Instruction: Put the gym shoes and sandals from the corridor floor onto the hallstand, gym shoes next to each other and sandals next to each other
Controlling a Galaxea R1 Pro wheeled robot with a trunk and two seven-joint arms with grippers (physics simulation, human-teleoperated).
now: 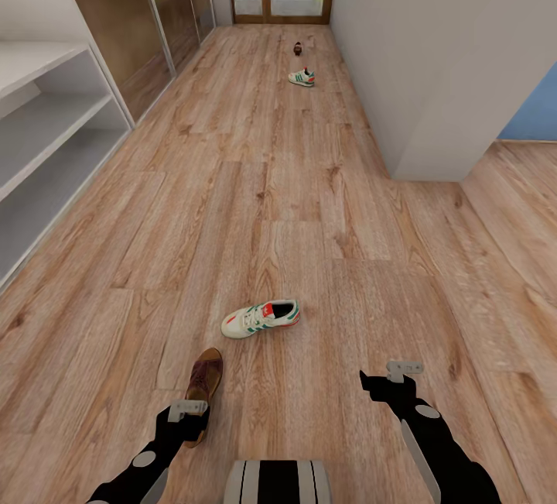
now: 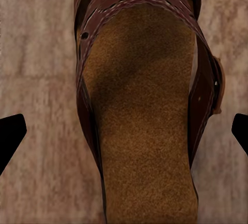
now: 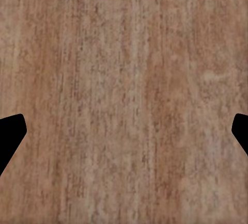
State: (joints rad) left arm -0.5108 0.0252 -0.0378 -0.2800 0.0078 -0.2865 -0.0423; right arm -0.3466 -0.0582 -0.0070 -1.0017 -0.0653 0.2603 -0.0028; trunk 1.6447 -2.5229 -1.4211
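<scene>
On the corridor floor (image 1: 294, 179), right at the robot's feet, lies the near sandal (image 1: 205, 380), and the left pincer (image 1: 188, 409) hangs directly over its heel end, fingers spread wide. The left wrist camera confirms it: the sandal (image 2: 144, 115) sits square between the two dark fingertips (image 2: 10, 136), both well clear of its sides, nothing gripped. The right pincer (image 1: 392, 377) hovers over bare planks, its fingertips (image 3: 10, 136) likewise parted and empty.

Just ahead of the sandal and slightly to the right, a near gym shoe (image 1: 261, 318) lies crosswise on the planks. Far down the corridor, a second gym shoe (image 1: 302, 77) sits near the right-hand wall, with the other sandal (image 1: 298, 48) a little beyond it. The hallstand (image 1: 46, 132) runs along the left edge, its grey tiers open.

Now, handling: that sandal looks light, with a flat, fairly stiff sole and a grainy footbed, while the perforated straps up front look soft and likely to fold under a pinch. My call is to close across the sole's two side edges around the middle or heel, where it's firm and narrow enough. A low, thin edge could slip out, so the fingers want to get right down to floor level first.
</scene>
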